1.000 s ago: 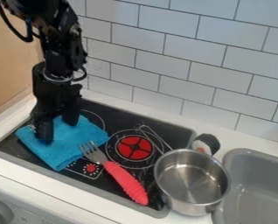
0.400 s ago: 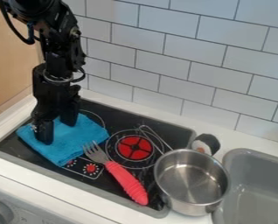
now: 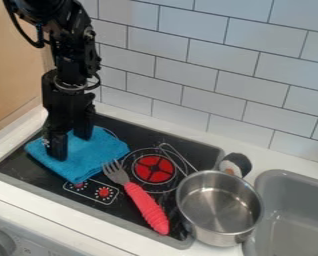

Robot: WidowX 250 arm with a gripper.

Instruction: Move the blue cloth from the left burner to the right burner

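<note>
The gripper [image 3: 70,143] stands over the left part of the stove, pointing down with its two fingers apart and their tips on the blue cloth. The folded blue cloth [image 3: 93,158] lies over the left burner [image 3: 109,131], leaving part of that burner's ring visible behind it. Some cloth shows between the fingers. To the right, the right burner [image 3: 154,169] has a red centre and a white ring. The cloth's right corner comes close to that ring.
A fork [image 3: 146,207] with a red handle lies at the stove's front, its tines by the cloth. A metal pot [image 3: 218,205] stands at the right, with its bent wire handle, beside a small black-and-white object [image 3: 236,164] and the grey sink [image 3: 282,176].
The gripper and cloth have shifted slightly to the right together, the cloth's front edge drawing back from the knobs. The fork's tine end has swung a little right.
</note>
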